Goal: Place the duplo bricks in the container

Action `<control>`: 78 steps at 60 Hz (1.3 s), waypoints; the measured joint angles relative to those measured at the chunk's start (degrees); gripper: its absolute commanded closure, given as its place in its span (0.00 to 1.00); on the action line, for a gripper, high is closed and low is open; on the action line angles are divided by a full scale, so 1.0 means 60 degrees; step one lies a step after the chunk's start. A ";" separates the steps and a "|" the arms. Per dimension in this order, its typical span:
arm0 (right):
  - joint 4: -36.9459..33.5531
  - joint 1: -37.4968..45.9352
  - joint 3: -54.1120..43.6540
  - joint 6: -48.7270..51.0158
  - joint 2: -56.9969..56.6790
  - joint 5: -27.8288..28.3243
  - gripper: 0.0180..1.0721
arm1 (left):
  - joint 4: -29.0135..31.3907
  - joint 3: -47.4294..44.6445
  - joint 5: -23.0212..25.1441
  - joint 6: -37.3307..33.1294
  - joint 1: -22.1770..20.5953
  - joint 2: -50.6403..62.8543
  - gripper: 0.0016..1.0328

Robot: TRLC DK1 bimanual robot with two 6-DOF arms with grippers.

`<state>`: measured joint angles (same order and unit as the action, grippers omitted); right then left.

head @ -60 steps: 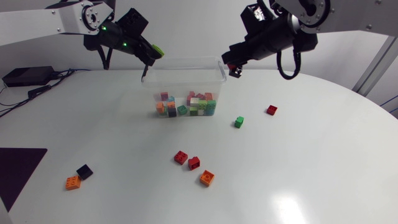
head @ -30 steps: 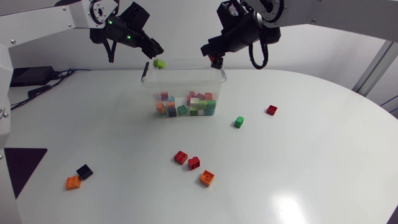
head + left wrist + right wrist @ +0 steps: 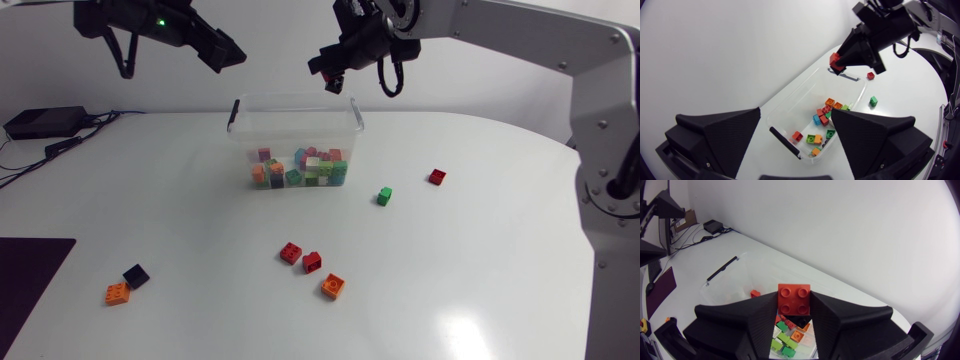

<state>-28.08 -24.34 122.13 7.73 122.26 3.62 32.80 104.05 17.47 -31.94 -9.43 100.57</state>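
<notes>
Right jaws are clamped on a red brick, held high over the clear container's far corner so it can drop onto the pile inside, while the left jaws hang apart and empty above the other end, leaving room.

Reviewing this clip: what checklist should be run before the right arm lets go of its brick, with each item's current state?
1. Right gripper shut on the red square duplo brick: ok.
2. Brick over the clear plastic container opening: cannot tell; it hangs near one end rim.
3. Container upright, no lid: ok.
4. Left gripper open, empty, beside the container: ok.
5. White table free of bricks: not ok; a small green brick and others lie loose.
</notes>
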 measured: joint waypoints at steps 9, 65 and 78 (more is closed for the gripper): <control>-0.0066 0.0000 0.0783 0.0000 0.0674 0.0029 0.37 | -0.0131 -0.1351 0.0080 -0.0339 0.0007 -0.1060 0.04; -0.0040 0.1348 -0.5147 0.1596 -0.4175 0.1078 0.05 | -0.0219 -0.6273 0.0204 -0.6098 -0.2444 -0.0102 0.06; -0.0073 0.1927 -0.7242 0.2528 -0.5115 0.1410 0.05 | 0.0040 -0.6207 -0.0011 -0.7089 -0.2703 0.0769 0.07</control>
<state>-28.51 -12.78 78.67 22.90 91.57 12.08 33.04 66.81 17.41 -74.48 -25.65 105.19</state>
